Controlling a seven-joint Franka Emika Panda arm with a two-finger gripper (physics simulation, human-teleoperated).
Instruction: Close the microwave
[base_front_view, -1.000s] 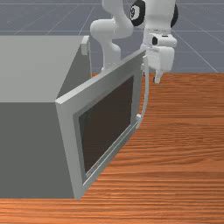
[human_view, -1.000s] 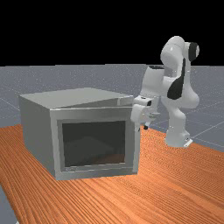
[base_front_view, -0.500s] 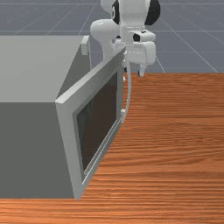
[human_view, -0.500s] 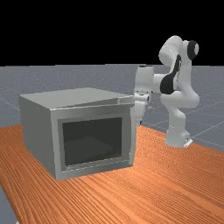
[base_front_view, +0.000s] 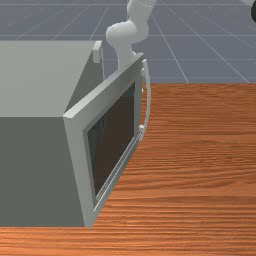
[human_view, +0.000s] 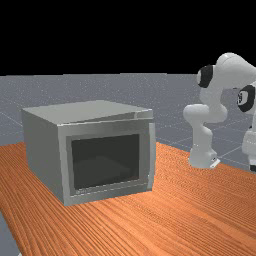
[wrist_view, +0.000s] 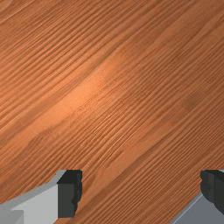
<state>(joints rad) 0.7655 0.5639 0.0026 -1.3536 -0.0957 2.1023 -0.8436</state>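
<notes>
The gripper is released, its two black fingertips spread wide, with nothing between them. Directly under it runs the orange-brown wooden tabletop, and beside one finger a wedge of grey floor marks the table's edge. In the far view the hand hangs at the right edge, carried by the bent white Panda arm, whose base stands off from the gripper toward the far view's left.

Farther from the gripper on that same side, well apart from it, sits the grey microwave. The upright handle is on the door's free edge, the side of the door nearer the gripper; beyond it come the dark window and then the hinge side of the door frame, farther still from the gripper. Neither finger touches any of these.

The job looks unfinished. The door is ajar: its free edge stands out from the cabinet, and an opening shows behind it in the front view. What is left, I judge, is the rest of the swing until the frame meets the cabinet. That calls for bringing the gripper across to the door's outer face, near the handle, and pushing inward. Contact close to the hinge would give poor leverage, and catching behind the free edge could pull the door wider.
</notes>
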